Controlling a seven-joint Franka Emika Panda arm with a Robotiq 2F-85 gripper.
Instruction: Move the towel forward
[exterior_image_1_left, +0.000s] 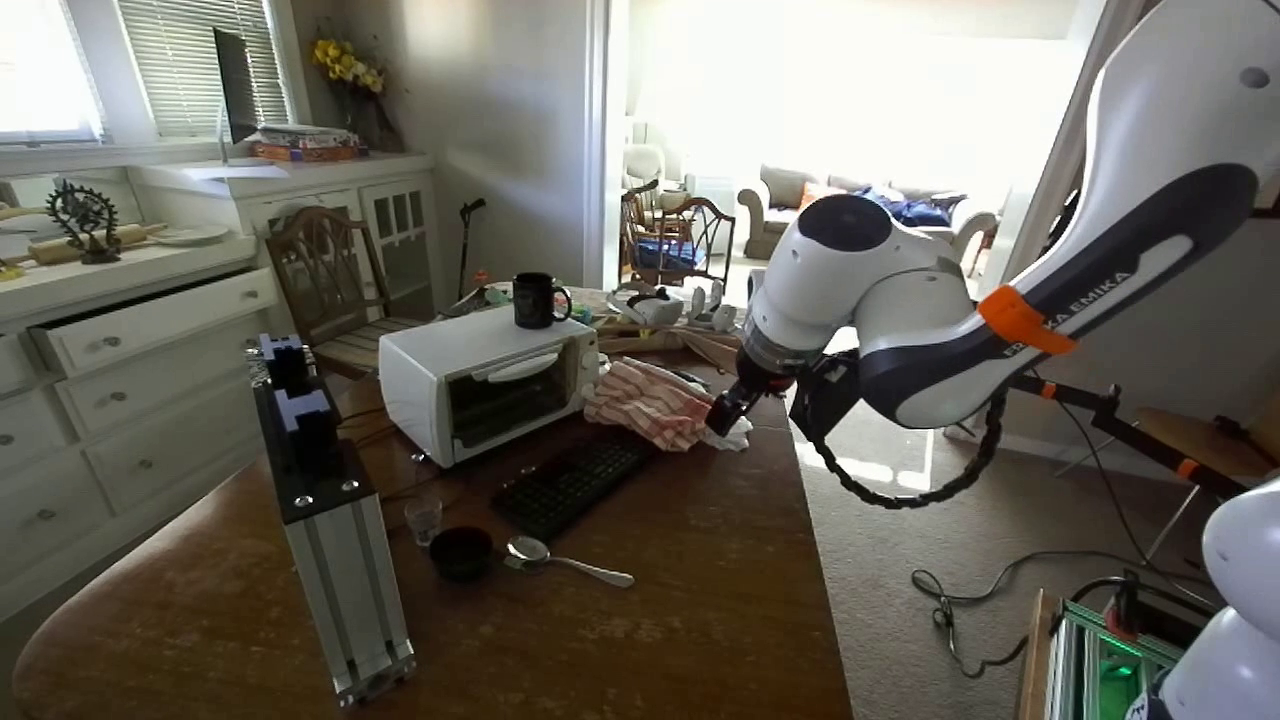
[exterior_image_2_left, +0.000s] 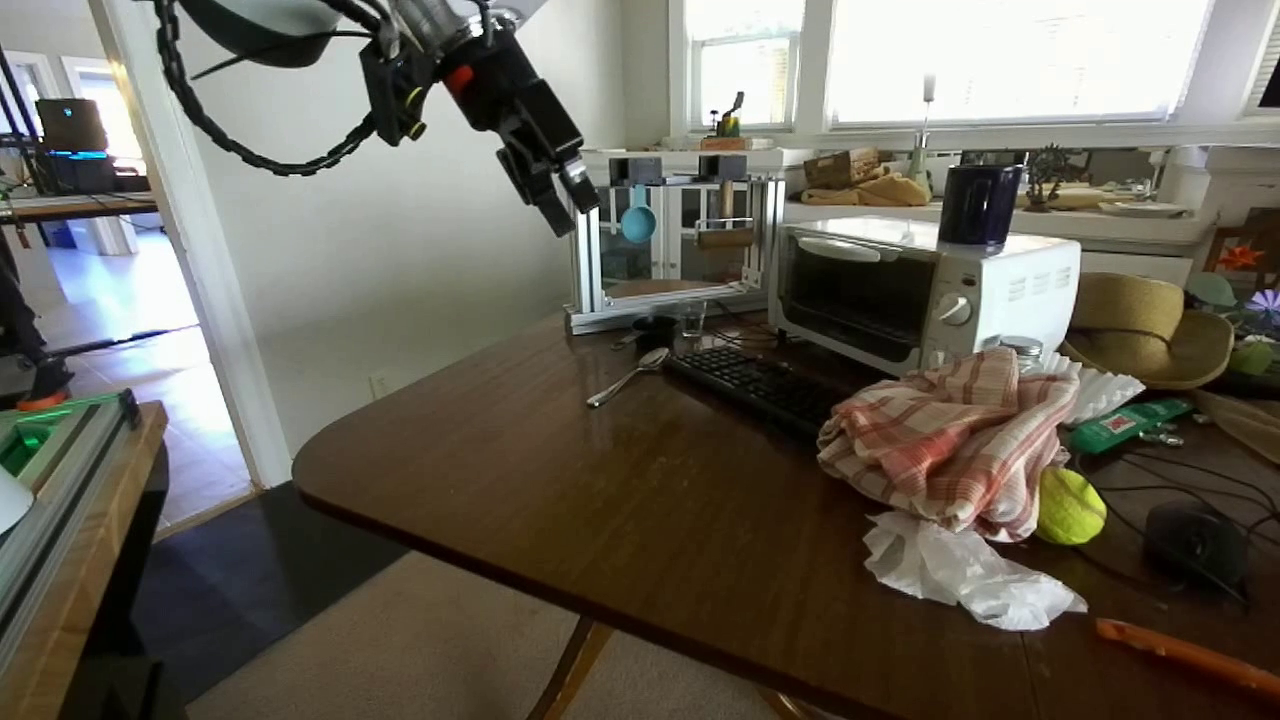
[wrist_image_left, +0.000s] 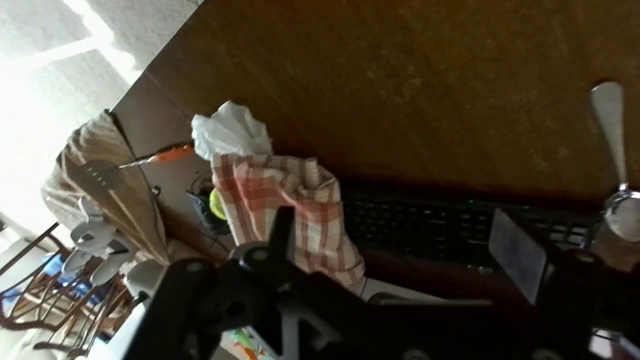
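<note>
The towel (exterior_image_1_left: 645, 400) is a rumpled red-and-white checked cloth on the table. It lies bunched beside the white toaster oven in both exterior views (exterior_image_2_left: 945, 440). In the wrist view the towel (wrist_image_left: 317, 220) is at left of centre, partly behind one finger. My gripper (wrist_image_left: 400, 232) is open, its two fingers wide apart with nothing between them. In an exterior view the gripper (exterior_image_2_left: 575, 208) hangs in the air well above the table, apart from the towel. In an exterior view the gripper (exterior_image_1_left: 722, 415) overlaps the towel's right edge in the picture.
The toaster oven (exterior_image_2_left: 1020, 290) bears a dark mug (exterior_image_2_left: 980, 205). A black keyboard (exterior_image_2_left: 750, 385) lies beside the towel. White crumpled plastic (exterior_image_2_left: 965, 575) and a tennis ball (exterior_image_2_left: 1070, 507) are against it. A spoon (exterior_image_1_left: 570, 562), a small black bowl (exterior_image_1_left: 460, 553) and a metal frame (exterior_image_1_left: 350, 590) stand farther along.
</note>
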